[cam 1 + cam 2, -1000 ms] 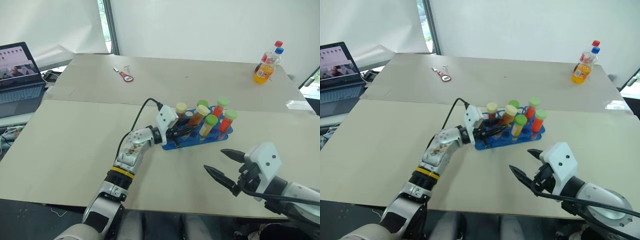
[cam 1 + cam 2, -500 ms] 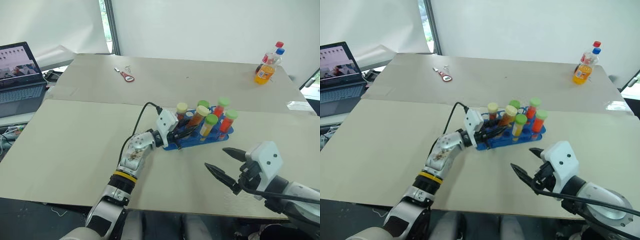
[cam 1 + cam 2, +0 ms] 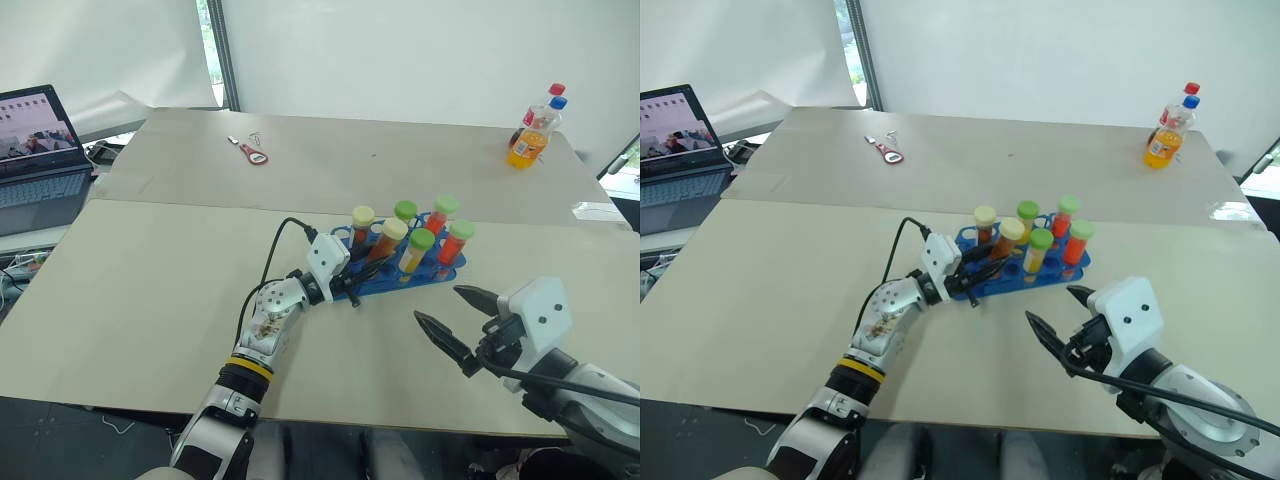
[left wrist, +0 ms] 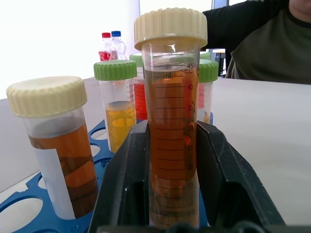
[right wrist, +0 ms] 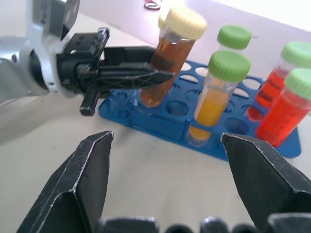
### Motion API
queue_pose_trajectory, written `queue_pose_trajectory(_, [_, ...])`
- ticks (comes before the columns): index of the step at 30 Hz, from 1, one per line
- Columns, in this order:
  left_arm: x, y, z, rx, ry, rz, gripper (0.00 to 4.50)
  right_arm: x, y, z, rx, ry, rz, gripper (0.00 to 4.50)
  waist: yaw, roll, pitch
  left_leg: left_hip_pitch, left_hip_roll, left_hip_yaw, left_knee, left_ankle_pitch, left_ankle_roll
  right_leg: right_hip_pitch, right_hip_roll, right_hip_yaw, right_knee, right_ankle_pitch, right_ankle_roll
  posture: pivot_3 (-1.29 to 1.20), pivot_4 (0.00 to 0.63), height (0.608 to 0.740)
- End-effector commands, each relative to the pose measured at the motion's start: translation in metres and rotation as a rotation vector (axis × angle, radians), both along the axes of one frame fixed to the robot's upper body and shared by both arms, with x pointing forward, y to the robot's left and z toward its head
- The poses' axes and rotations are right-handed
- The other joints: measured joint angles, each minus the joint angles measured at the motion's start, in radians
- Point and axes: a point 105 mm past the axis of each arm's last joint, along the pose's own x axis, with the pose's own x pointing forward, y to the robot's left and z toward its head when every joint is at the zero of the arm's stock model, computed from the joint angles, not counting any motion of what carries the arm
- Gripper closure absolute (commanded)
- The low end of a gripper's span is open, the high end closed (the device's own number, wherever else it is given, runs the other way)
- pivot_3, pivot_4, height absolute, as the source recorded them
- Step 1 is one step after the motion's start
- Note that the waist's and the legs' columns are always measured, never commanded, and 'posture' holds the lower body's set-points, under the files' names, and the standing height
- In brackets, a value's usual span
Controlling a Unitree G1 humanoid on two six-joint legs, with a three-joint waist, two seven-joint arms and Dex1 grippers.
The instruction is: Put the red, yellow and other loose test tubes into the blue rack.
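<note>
The setting looked like a robotics test room or lab rather than a home. 2 large beige tabletops (image 3: 150, 270) stood pushed together, the seam running across from edge to edge. Plain white walls and a hanging white sheet (image 3: 100, 50) closed off the far side. An open laptop (image 3: 38, 150) sat beyond the left edge of the near table, with cables beside it. Near the far right corner stood 2 drink bottles (image 3: 535, 128), and a small red tool (image 3: 251, 152) lay toward the far left. A blue rack (image 3: 400, 268) of capped sample tubes occupied the middle. A seated person (image 4: 262, 43) watched from behind.
</note>
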Motion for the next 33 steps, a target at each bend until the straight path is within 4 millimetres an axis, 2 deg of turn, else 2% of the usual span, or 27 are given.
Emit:
queue_pose_trajectory(1, [-0.004,0.000,-0.014,0.068,0.019,-0.029,2.61,-0.002,0.005,0.011,0.011,-0.057,0.011,0.54,0.000,0.000,0.000,0.000,0.000,0.000,0.000,0.000,0.000,0.000,0.000,0.000,0.000,0.000,0.000,0.00,0.150,0.671])
queue_pose_trajectory(3, [-0.007,0.002,-0.013,0.079,0.008,-0.057,1.84,-0.002,0.004,0.011,0.012,-0.057,0.009,0.54,-0.001,0.000,0.000,0.000,0.000,0.000,0.000,0.000,0.000,0.000,0.000,0.000,0.000,0.000,0.000,0.00,0.150,0.671])
queue_pose_trajectory(5, [-0.008,0.005,-0.013,0.090,0.011,-0.070,0.85,-0.002,0.005,0.011,0.014,-0.058,0.010,0.54,0.000,0.001,0.000,0.000,0.000,0.000,0.000,0.000,0.000,0.000,0.000,0.000,0.000,0.000,0.000,0.00,0.150,0.671])
queue_pose_trajectory(7, [-0.009,0.015,-0.011,0.122,-0.003,-0.091,0.09,-0.001,0.003,0.011,0.011,-0.057,0.013,0.54,-0.001,0.001,0.000,0.000,0.000,0.000,0.000,0.000,0.000,0.001,0.000,0.000,0.000,0.000,0.000,0.00,0.150,0.671])
queue_pose_trajectory(10, [-0.014,0.034,-0.007,0.206,-0.062,-0.119,0.09,0.003,-0.002,0.011,-0.001,-0.053,0.025,0.54,-0.009,0.001,-0.001,0.001,0.001,0.000,0.000,0.000,0.000,0.000,0.001,0.000,0.000,0.000,0.000,0.00,0.150,0.671])
queue_pose_trajectory(16, [-0.015,0.076,0.005,0.328,-0.030,-0.095,0.09,0.016,-0.027,0.020,-0.087,-0.072,0.056,0.54,-0.007,0.001,-0.001,0.001,0.002,0.000,0.000,0.000,0.000,0.000,0.001,0.000,0.000,0.000,0.000,0.00,0.150,0.671])
queue_pose_trajectory(18, [-0.020,0.104,0.009,0.448,-0.033,-0.068,0.09,0.025,-0.043,0.031,-0.172,-0.122,0.076,0.54,-0.006,0.001,-0.001,0.001,0.002,0.000,0.000,0.000,0.000,0.000,0.002,0.000,0.000,0.000,0.000,0.00,0.150,0.671])
queue_pose_trajectory(21, [-0.019,0.133,0.017,0.553,-0.042,0.026,0.09,0.031,-0.059,0.040,-0.250,-0.153,0.112,0.54,-0.008,0.002,0.000,0.001,0.002,0.001,-0.001,0.000,0.000,-0.001,0.002,0.000,0.000,0.000,0.000,0.00,0.150,0.671])
queue_pose_trajectory(24, [-0.022,0.169,0.031,0.630,-0.026,0.125,0.09,0.031,-0.078,0.048,-0.264,-0.101,0.157,0.54,-0.004,0.002,0.000,0.001,0.002,0.001,-0.003,0.000,0.000,-0.002,0.002,0.000,-0.001,0.000,0.000,0.00,0.150,0.671])
queue_pose_trajectory(26, [-0.031,0.189,0.035,0.660,0.013,0.169,0.09,0.031,-0.089,0.053,-0.291,-0.078,0.176,0.54,-0.007,0.002,0.000,0.001,0.003,0.001,-0.004,0.000,0.000,-0.002,0.002,0.000,-0.001,0.000,-0.001,0.00,0.150,0.671])
queue_pose_trajectory(29, [-0.044,0.203,0.040,0.654,0.056,0.201,0.09,0.032,-0.096,0.053,-0.323,-0.025,0.225,0.54,-0.010,0.002,0.000,0.001,0.003,0.002,-0.006,0.000,0.000,-0.003,0.001,0.000,-0.001,0.000,-0.001,0.00,0.150,0.671])
queue_pose_trajectory(33, [-0.046,0.205,0.043,0.640,0.072,0.230,0.09,0.033,-0.095,0.048,-0.329,0.021,0.276,0.54,-0.001,0.002,0.000,0.001,0.003,0.002,-0.005,0.000,0.000,-0.004,0.001,0.000,-0.001,0.000,-0.001,0.00,0.150,0.671])
